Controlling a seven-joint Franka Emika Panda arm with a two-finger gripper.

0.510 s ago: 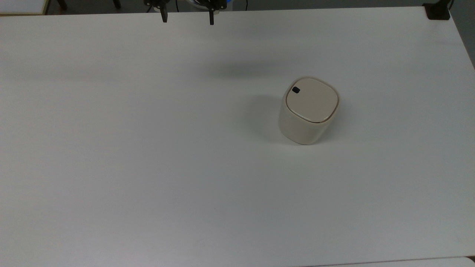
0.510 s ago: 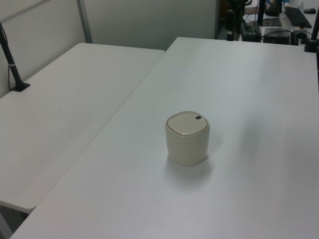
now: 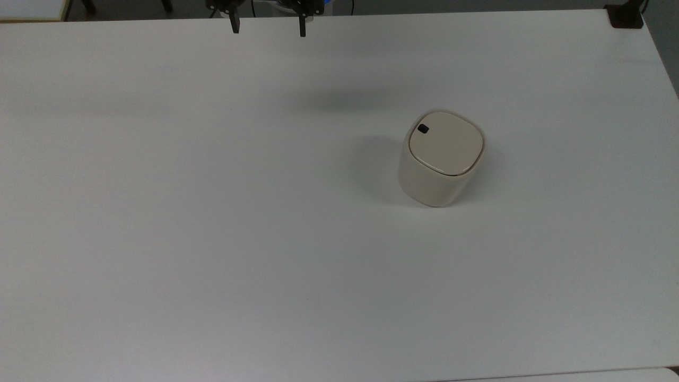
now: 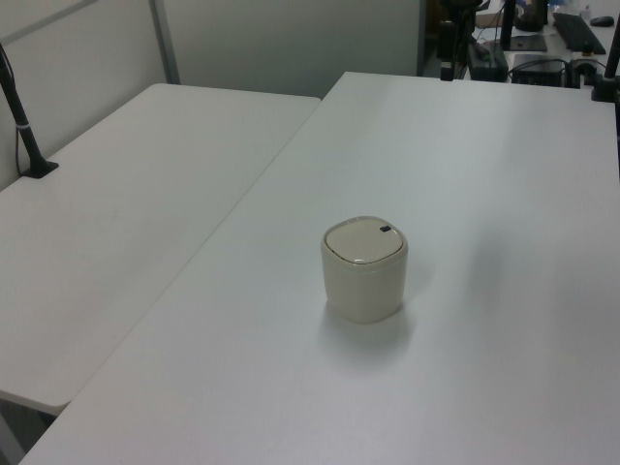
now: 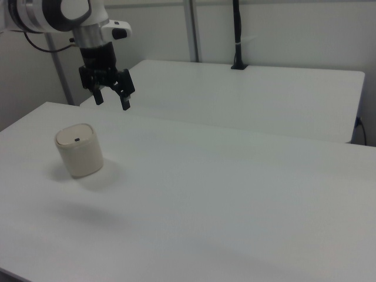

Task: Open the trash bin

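the gripper (image 5: 111, 97) is held open and empty high above the table's (image 3: 159, 212) far edge in the top view, while the lidded bin (image 3: 441, 159) is set mid-table — toward the top view's right — its button (image 3: 423, 128) facing the gripper.

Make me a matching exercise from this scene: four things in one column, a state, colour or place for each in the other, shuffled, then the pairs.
Things
1. lid
2. button
3. end effector
4. bin

Descriptions
A. black, near one corner of the lid
B. open, raised above the table, holding nothing
C. shut flat
D. upright on the white table

Pairs: 1-C, 2-A, 3-B, 4-D
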